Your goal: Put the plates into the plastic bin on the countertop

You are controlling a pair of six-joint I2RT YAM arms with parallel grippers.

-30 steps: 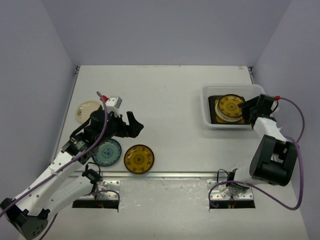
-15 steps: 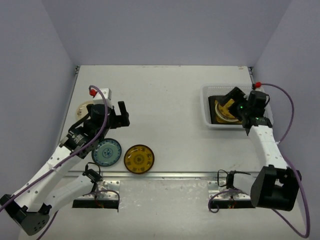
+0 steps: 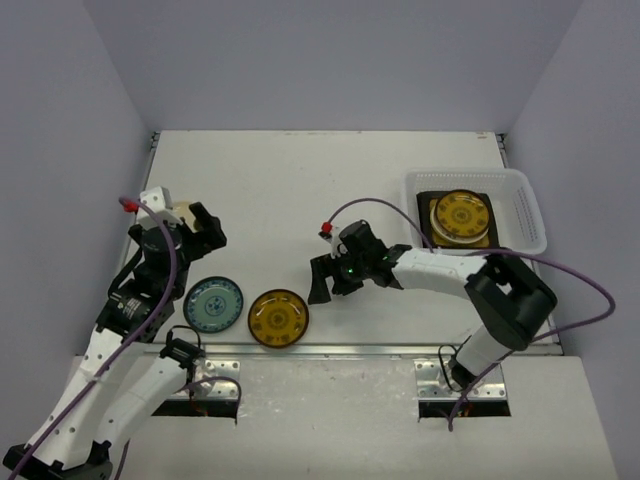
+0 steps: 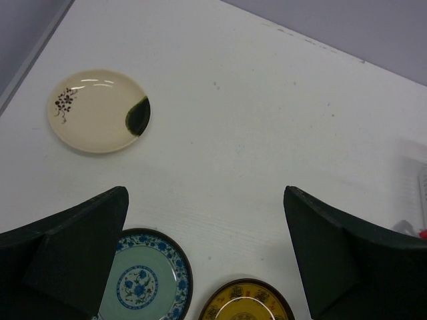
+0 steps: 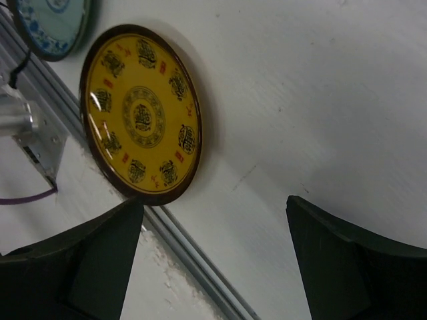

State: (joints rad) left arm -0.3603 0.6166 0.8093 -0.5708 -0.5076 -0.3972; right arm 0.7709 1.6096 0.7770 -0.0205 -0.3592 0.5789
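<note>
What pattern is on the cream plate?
Cream plate: dark flower sprig and dark green edge patch; best in left wrist view.

Counter (image 3: 300,190): white bin (image 3: 527,212) at far right holds a patterned amber plate (image 3: 461,213) stacked on a dark-rimmed square plate (image 3: 424,202). Near the front metal strip (image 3: 340,350), a blue patterned plate (image 3: 214,304) and a second amber plate (image 3: 278,317) lie just beside each other, apart; cream plate (image 3: 181,212) at far left, partly hidden by the left arm. Right arm stretched leftward, right pincer (image 3: 322,280) just up-right of the second amber plate; left pincer (image 3: 203,226), fingers spread, sits between cream plate and blue patterned plate.
</note>
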